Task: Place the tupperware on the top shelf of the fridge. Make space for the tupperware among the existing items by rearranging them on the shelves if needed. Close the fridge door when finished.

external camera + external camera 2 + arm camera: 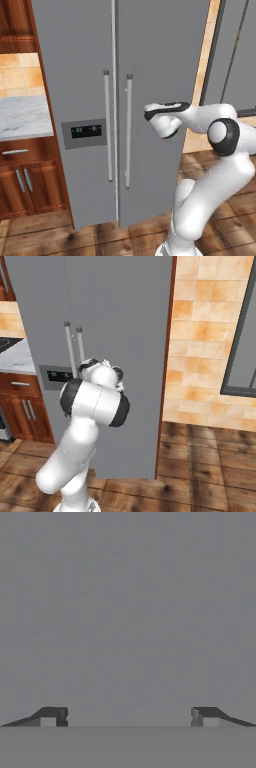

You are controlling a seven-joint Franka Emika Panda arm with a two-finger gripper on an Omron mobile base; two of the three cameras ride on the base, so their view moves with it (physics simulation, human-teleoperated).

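While the right door stands slightly ajar, we see the fridge (120, 100) directly ahead of the hand (129, 717), whose two tips are spread wide with nothing between them, facing plain grey panel. In the left base view the hand sits close against the fridge door (160, 60), right of its bar handle (128, 131).

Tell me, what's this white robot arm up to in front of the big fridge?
The arm has its gripper open and empty, facing the plain grey fridge door just right of its long bar handle. The right door of the fridge is slightly ajar, but nothing inside can be seen. The other door carries the dark display panel. It is pushing the fridge door closed, with no hold on the handle.
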